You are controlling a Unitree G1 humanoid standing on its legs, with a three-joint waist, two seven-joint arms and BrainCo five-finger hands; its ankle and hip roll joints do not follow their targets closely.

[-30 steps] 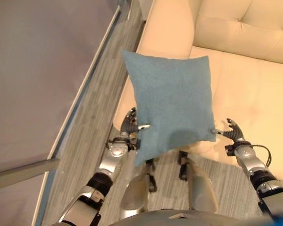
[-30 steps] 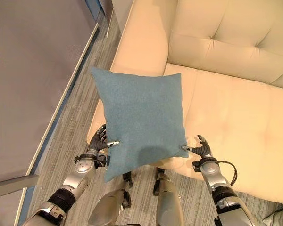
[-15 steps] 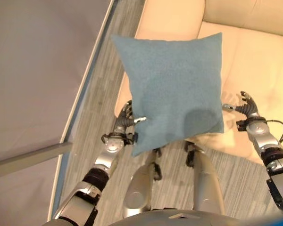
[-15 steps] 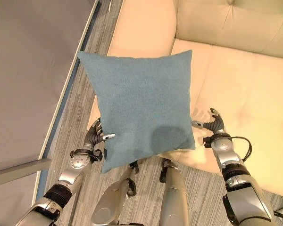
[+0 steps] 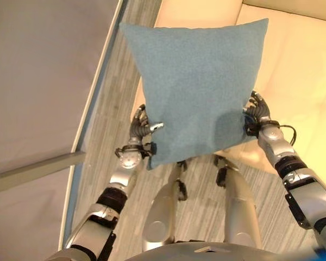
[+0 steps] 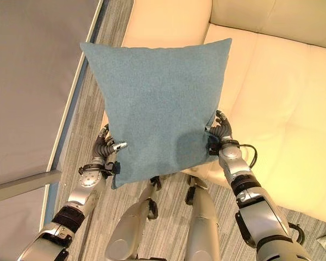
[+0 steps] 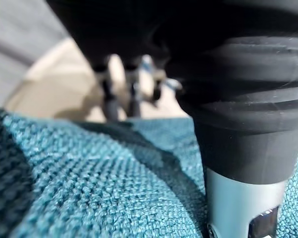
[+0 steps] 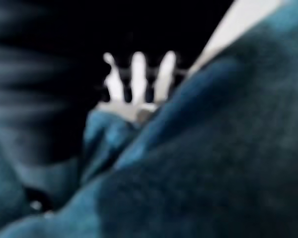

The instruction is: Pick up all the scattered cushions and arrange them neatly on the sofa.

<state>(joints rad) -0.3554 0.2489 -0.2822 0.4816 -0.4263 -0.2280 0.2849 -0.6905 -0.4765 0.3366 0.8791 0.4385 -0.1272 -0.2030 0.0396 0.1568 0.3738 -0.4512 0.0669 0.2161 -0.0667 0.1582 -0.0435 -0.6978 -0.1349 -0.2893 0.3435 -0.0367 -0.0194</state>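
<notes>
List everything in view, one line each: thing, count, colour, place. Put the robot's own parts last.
cushion: one, teal-blue, resting between both open hands, on the sofa's left end.
sofa: one, cream, tufted back, under the cushion.
floor: grey striped carpet, beside the sofa.
panel: one, grey, flat, left of the floor strip.
left hand: one, silver and dark, open at the cushion's lower left edge.
right hand: one, silver and dark, open at the cushion's right edge.

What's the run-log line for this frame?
stage: reach to cushion on sofa | object: blue cushion, resting on sofa's edge | left hand: open at lower left edge | right hand: open at right edge
</notes>
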